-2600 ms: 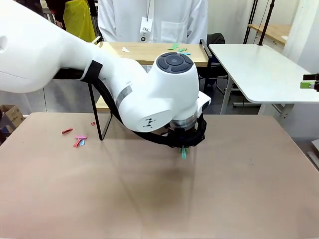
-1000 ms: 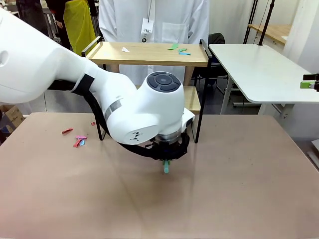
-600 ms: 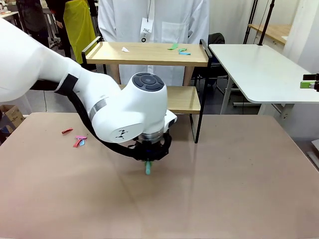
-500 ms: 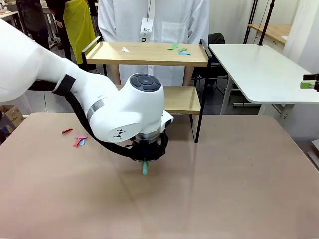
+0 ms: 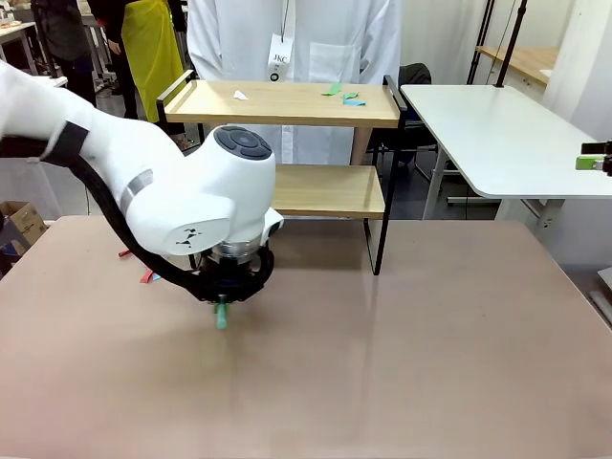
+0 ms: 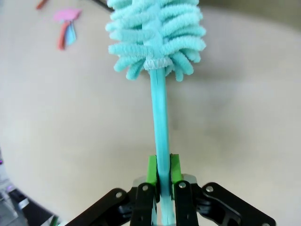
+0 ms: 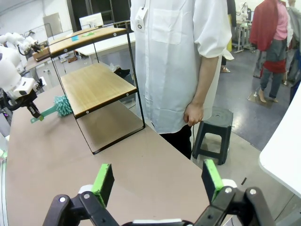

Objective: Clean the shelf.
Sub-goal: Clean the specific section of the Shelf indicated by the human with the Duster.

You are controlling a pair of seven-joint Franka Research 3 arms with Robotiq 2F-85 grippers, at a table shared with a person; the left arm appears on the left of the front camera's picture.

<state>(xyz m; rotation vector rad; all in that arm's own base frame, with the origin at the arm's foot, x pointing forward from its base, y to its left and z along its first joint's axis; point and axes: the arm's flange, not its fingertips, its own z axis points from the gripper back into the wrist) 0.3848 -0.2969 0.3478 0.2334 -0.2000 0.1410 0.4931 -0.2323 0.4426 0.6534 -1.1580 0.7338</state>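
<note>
The left hand (image 6: 161, 165) is pinching its two green pads tight on the thin handle of one teal duster (image 6: 157, 33), and the fluffy head is pointing away from the wrist over the tan bench (image 5: 430, 363); whether the fibres are touching the surface cannot be told. To the left of the duster head, four paper scraps (image 6: 66, 26) are lying on the bench: one pink, one pale blue and two red. The left arm is reaching in low across the bench's left half, in front of the shelf (image 5: 287, 103). The shelf is standing at the far side of the bench, its two wood boards sitting one above the other in the black frame. One white scrap (image 5: 239, 95) is lying on the top board, and a small cluster of green and blue scraps (image 5: 344, 95) is lying near its right rail, too small to count. A person in a white coat (image 5: 316, 38) is standing behind the shelf. The right hand (image 7: 157, 181) is holding its two pads wide apart, gripping nothing.
</note>
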